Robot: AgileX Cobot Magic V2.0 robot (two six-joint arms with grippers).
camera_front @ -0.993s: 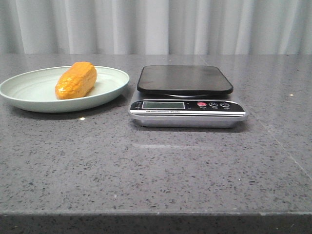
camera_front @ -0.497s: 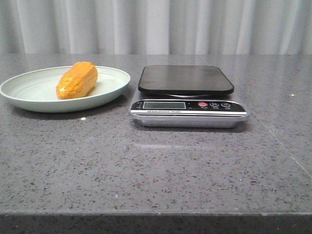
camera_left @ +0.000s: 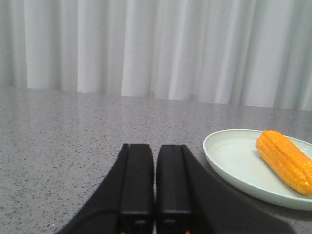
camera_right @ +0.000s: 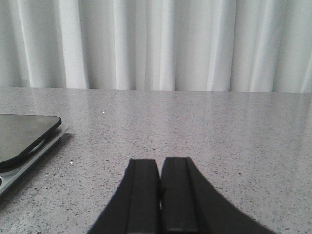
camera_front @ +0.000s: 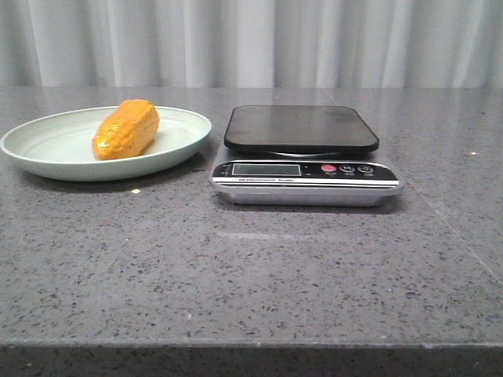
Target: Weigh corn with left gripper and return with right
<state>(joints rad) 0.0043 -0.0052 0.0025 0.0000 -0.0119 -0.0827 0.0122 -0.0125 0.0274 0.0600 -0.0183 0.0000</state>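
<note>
The orange-yellow corn (camera_front: 126,129) lies on a pale green plate (camera_front: 47,149) at the left of the table. It also shows in the left wrist view (camera_left: 285,161), on the same plate (camera_left: 234,161). A digital scale (camera_front: 302,177) with a bare black platform (camera_front: 300,128) stands to the right of the plate. My left gripper (camera_left: 156,147) is shut and empty, low over the table, beside the plate. My right gripper (camera_right: 160,162) is shut and empty, low over the table, beside the scale's edge (camera_right: 24,141). Neither gripper shows in the front view.
The grey speckled table (camera_front: 251,275) runs to a front edge at the bottom of the front view. White curtains (camera_front: 251,39) hang behind the table.
The plate, corn and scale appear a few pixels further right in the front view than one second ago. Nothing else differs.
</note>
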